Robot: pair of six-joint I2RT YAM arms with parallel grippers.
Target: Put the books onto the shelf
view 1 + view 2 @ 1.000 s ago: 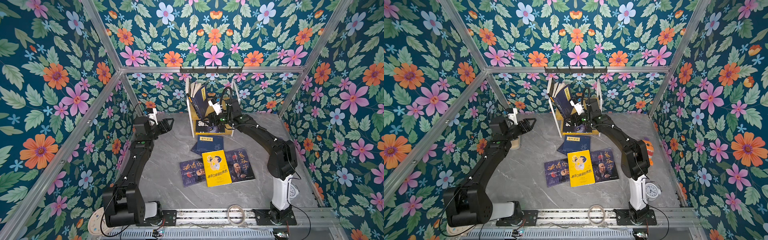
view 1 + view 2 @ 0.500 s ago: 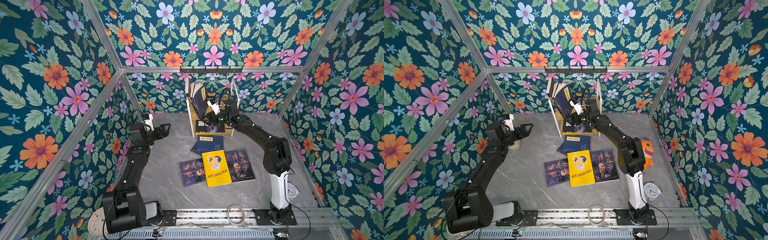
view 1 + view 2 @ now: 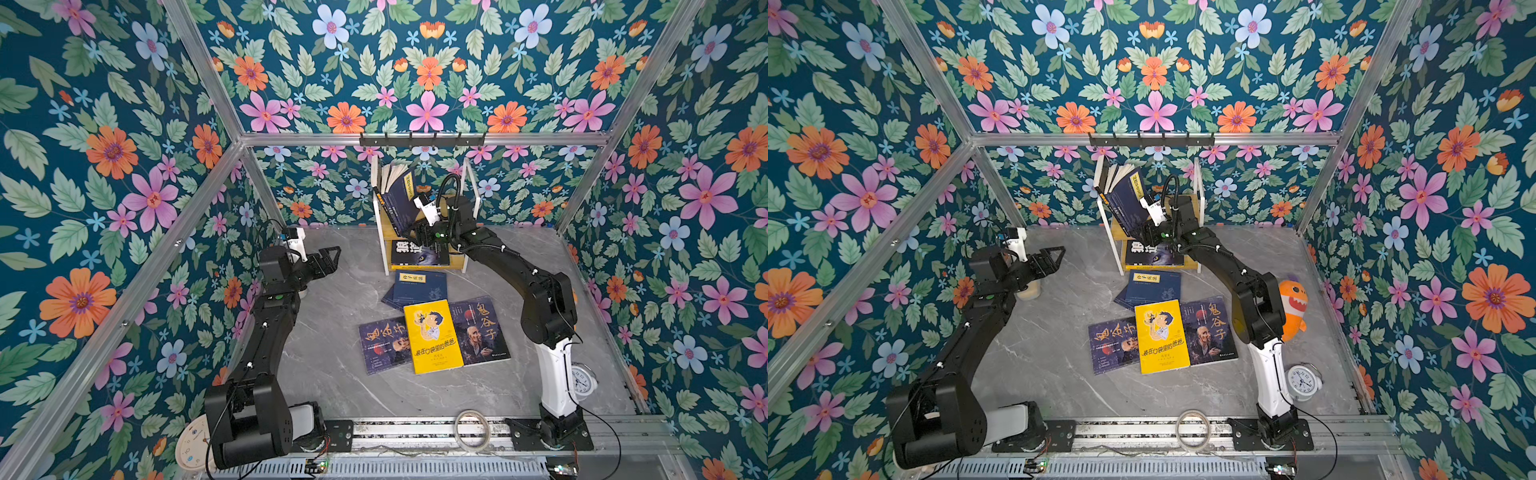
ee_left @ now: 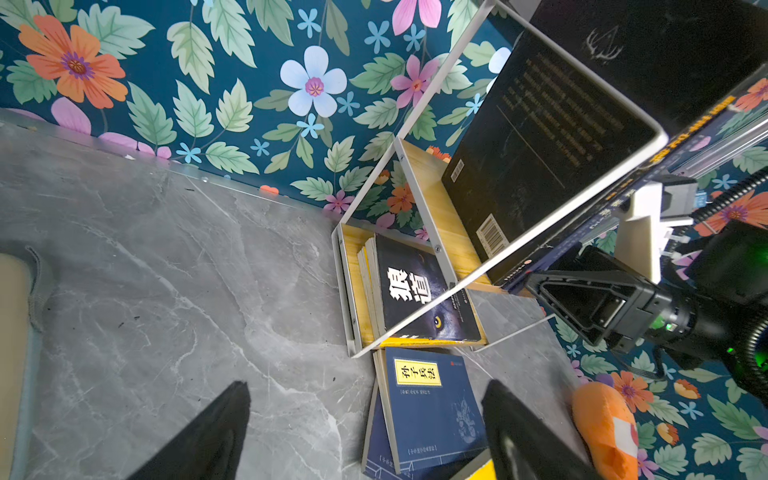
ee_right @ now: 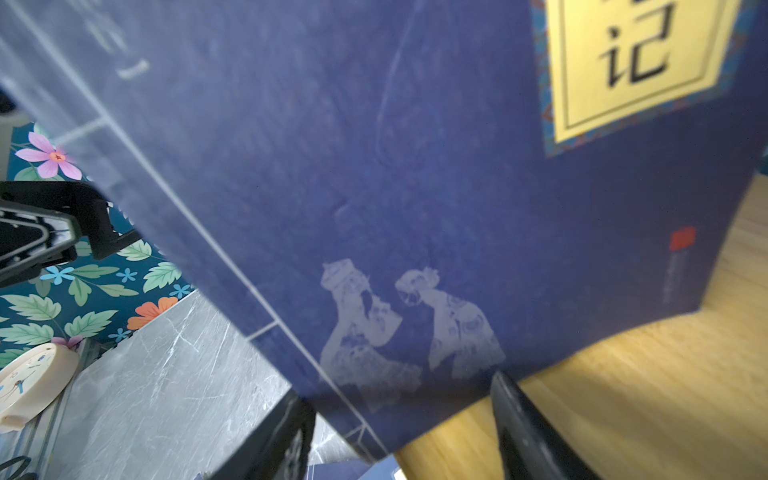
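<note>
nearest, the yellow book [image 3: 434,338] lies flat on the bench [image 3: 332,374] between two portrait books [image 3: 480,332]. beyond, the left jaws hang released and empty. farthest, on the shelf [image 4: 440,208], the right jaws meet a leaning navy book [image 3: 401,199]; gripping or not, i cannot tell.

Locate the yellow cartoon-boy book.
In both top views the yellow book lies flat near centre, between two dark portrait books, in front of the shelf.

teal floral-print walls [image 3: 124,124], grey marble-veined tabletop [image 3: 332,353]; two-tier shelf [image 4: 436,208]: yellowish wood boards, white frame; thin paperback [image 5: 374,166] on it: navy, yellow label.
</note>
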